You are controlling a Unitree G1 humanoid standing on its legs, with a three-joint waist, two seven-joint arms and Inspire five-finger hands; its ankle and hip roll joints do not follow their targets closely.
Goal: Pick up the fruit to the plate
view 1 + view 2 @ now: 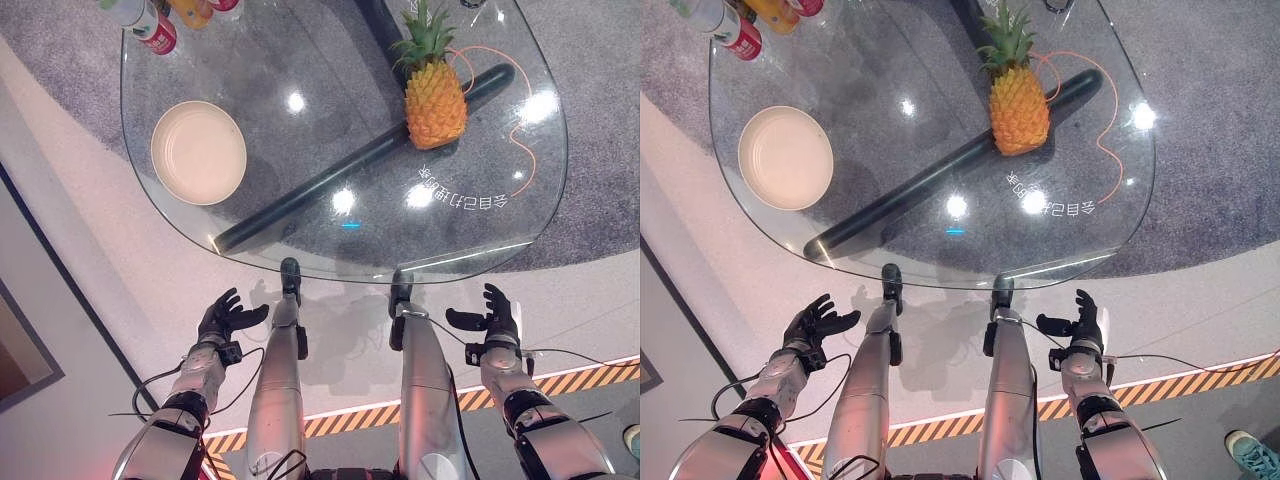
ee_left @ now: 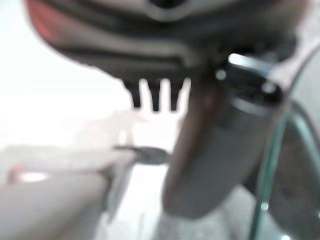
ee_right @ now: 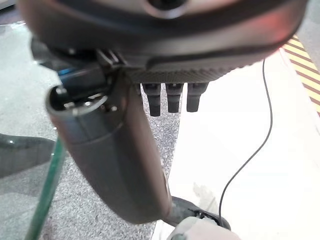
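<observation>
You're at start: left hand (image 1: pixel 222 318) and right hand (image 1: pixel 497 318) low before glass surface (image 1: pixel 300 60), fingers relaxed, empty. Pineapple (image 1: pixel 434 100) on its side far right, well apart from plate (image 1: pixel 198 152). Next: reach right hand to pineapple.

Orange-yellow pineapple (image 1: pixel 435 103) with a green crown; pale cream plate (image 1: pixel 198 152); clear glass desk (image 1: pixel 300 60) with a greenish edge over a dark bar (image 1: pixel 330 180); thin orange cable (image 1: pixel 525 140); grey speckled carpet (image 1: pixel 60 60); floor tape (image 1: pixel 340 422) striped orange and black; red-and-white can (image 1: pixel 158 35)

Glossy glass table (image 1: pixel 300 60), matt plate (image 1: pixel 198 152), rough-skinned pineapple (image 1: pixel 435 105)
</observation>
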